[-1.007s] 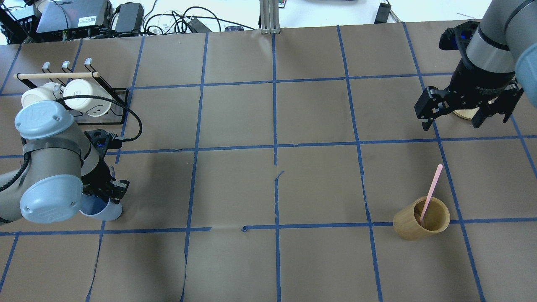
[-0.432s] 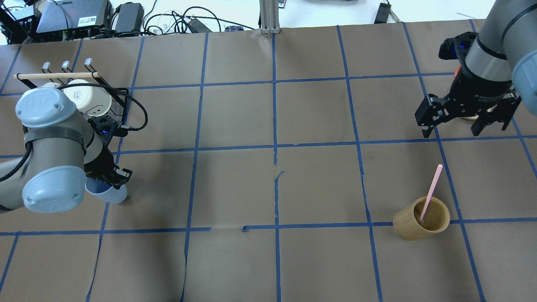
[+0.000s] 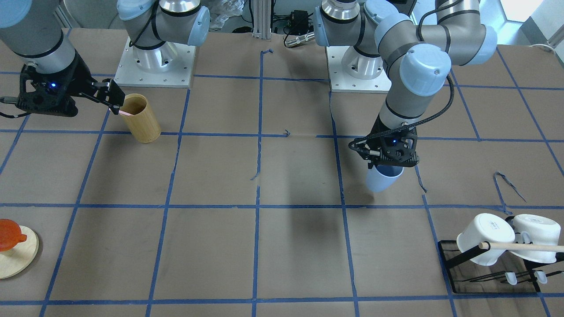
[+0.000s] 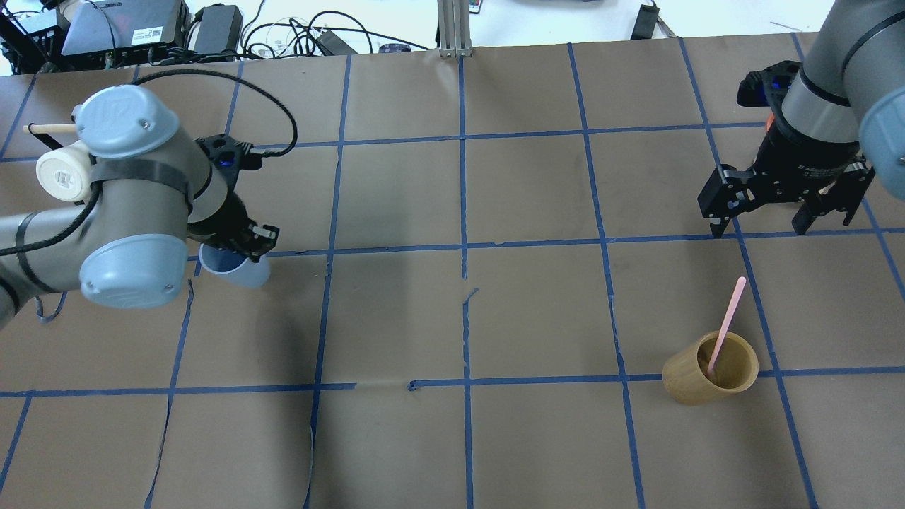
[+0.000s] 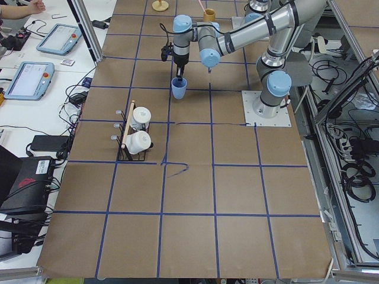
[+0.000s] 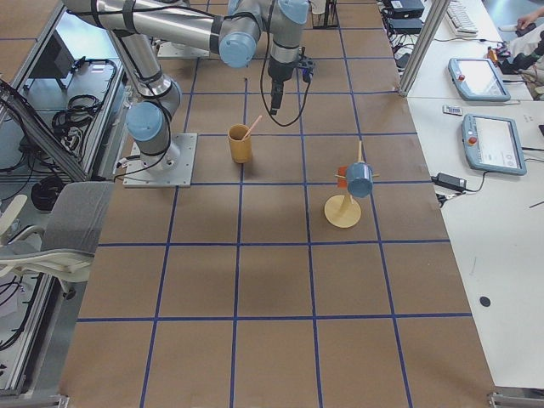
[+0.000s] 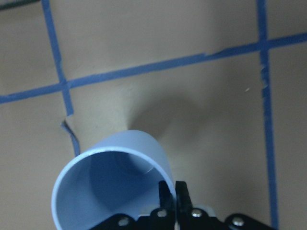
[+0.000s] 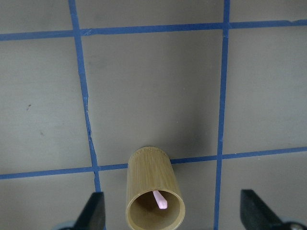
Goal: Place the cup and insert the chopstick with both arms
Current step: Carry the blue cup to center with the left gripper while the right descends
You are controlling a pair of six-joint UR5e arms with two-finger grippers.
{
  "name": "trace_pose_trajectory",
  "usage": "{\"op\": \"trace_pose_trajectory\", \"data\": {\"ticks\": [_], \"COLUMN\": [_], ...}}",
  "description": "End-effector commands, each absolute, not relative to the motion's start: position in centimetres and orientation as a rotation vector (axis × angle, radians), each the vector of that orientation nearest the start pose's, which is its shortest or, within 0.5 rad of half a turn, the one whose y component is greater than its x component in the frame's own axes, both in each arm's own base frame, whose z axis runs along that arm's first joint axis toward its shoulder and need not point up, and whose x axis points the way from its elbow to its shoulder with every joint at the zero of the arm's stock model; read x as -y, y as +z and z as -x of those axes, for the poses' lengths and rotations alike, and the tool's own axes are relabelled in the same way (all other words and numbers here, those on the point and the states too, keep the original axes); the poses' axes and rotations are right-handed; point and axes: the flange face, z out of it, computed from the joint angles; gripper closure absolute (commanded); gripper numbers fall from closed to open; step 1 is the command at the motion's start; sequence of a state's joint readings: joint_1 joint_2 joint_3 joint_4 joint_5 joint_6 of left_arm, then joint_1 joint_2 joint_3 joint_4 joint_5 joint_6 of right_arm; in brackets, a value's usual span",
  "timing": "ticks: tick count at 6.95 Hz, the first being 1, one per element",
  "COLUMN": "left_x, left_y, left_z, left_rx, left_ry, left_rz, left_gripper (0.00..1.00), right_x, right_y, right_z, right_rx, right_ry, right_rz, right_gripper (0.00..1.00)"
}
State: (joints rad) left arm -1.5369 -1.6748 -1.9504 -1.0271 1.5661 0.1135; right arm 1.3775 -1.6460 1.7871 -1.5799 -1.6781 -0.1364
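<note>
My left gripper (image 4: 242,244) is shut on the rim of the pale-blue cup (image 4: 237,270) and holds it tilted just above the table, left of centre. The left wrist view shows the fingers pinching the cup (image 7: 112,182) wall. The cup also shows in the front view (image 3: 382,178). The pale-pink chopstick (image 4: 728,318) leans inside the tan bamboo holder (image 4: 707,371) at the right front. My right gripper (image 4: 760,225) is open and empty, raised beyond the holder. The right wrist view looks down on the holder (image 8: 153,187) and the stick's tip (image 8: 160,200).
A black rack (image 3: 489,273) with two white mugs (image 3: 484,237) and a wooden rod (image 3: 524,247) stands at the far left, partly behind my left arm in the overhead view. A round wooden stand (image 3: 13,257) with an orange piece sits at the far right.
My left arm has lifted the cup and carried it away from the table's near edge, up and to the right in the overhead view. My right gripper has barely shifted and stays open.
</note>
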Motion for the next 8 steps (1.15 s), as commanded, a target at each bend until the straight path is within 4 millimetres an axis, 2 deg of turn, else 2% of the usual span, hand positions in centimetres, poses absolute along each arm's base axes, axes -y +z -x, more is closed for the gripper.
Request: {"op": "trace_pose_trajectory", "data": {"ticks": [1,2,3,4,5,7,8], "left_x": [54.4,56.6,58.9,60.5,62.0,63.4,63.4], "left_y": [31.1,30.6,30.2,29.5,28.9,28.3,28.5], "left_z": [19.5,24.6,28.6,32.1,34.7,36.8,37.4], "left_rx": [-3.189,-3.186,-3.189,-3.164,-3.154,-3.165,-3.173], "left_ry": [-0.138,-0.151,-0.177,-0.205,-0.230,-0.245,-0.231], "left_rz": [0.055,0.151,0.227,0.215,0.243,0.241,0.231], "left_gripper": [0.96,0.97,0.97,0.99,0.99,0.99,0.99], "right_x": [45.8,45.9,45.9,46.7,47.4,47.7,46.6], "right_y": [42.0,41.9,41.6,40.3,40.3,38.6,36.4], "right_z": [-3.5,-3.6,-3.6,-3.2,-2.9,-2.7,-2.9], "right_rx": [-3.216,-3.207,-3.203,-3.200,-3.206,-3.190,-3.171], "right_ry": [0.230,0.227,0.231,0.263,0.198,0.279,0.357], "right_rz": [-0.080,-0.079,-0.084,-0.091,-0.098,-0.018,-0.002], "right_gripper": [0.00,0.00,0.00,0.00,0.00,0.00,0.00]}}
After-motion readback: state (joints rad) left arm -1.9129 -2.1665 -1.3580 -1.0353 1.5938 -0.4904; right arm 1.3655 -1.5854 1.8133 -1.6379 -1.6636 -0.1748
